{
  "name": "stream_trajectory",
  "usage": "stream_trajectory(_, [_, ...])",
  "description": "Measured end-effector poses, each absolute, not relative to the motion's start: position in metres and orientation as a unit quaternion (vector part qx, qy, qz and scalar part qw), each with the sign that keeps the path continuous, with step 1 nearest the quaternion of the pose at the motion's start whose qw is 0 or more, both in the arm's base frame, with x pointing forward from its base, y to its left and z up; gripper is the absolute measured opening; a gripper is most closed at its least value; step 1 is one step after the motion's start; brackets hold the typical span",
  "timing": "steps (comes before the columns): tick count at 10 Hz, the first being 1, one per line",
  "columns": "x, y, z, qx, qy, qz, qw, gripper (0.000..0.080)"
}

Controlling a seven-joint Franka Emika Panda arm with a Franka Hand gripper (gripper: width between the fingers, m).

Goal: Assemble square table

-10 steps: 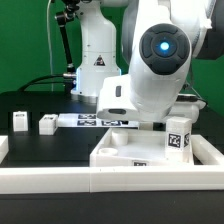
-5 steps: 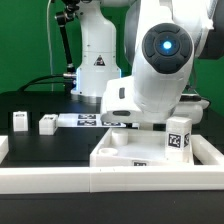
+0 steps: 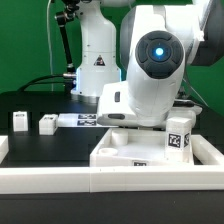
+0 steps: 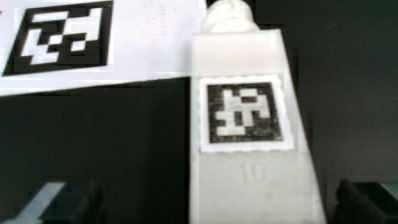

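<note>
The top [image 3: 125, 152] lies flat on the black surface [image 3: 50, 145], at the front and toward the exterior view's right. It is just behind the white rail [image 3: 60, 183] and has an edge tag [image 3: 141, 167] on its near side. An upright leg [image 3: 180, 135], also tagged, stands at the top's near right corner; I cannot tell whether it touches the top. Well apart, on the exterior view's left, a first small leg [image 3: 20, 120] and a second small leg [image 3: 47, 124] stand near each other. The marker board [image 3: 85, 121] lies flat between them and the arm [image 3: 150, 75].

The wrist view shows a lying leg [image 4: 238, 60] flat on the surface with its leg tag [image 4: 240, 108] facing up. Its narrow end reaches the marker board; I cannot tell whether it rests on the board. The gripper [image 4: 205, 200] is spread wide, and its dark fingers [image 4: 50, 200] stand one on each side of this leg, with a gap at both sides. It grips nothing. In the exterior view the arm hides the gripper.
</note>
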State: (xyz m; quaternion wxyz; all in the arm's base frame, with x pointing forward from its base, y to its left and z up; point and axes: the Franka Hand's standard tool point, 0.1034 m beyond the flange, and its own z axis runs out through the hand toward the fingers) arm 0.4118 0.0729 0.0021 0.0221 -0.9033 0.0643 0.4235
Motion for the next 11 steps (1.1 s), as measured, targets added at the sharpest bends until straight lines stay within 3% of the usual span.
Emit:
stream_trajectory(1, [0.412,0.073,0.002,-0.903,0.066,0.423,0.021,0.0649])
stream_trajectory(3, [0.412,0.072,0.002,-0.903,0.068,0.423,0.021,0.0401])
stream_trajectory(4, [0.413,0.072,0.002,-0.903,0.068,0.423,0.021,0.0401])
stream_trajectory(5, [0.413,0.072,0.002,-0.903,0.069,0.423,0.021,0.0288])
stream_trajectory(9, [0.417,0.066,0.005,-0.904,0.073,0.421,0.023,0.0289])
stream_trajectory(11, [0.435,0.055,0.030,-0.905,0.067,0.419,0.031,0.0289])
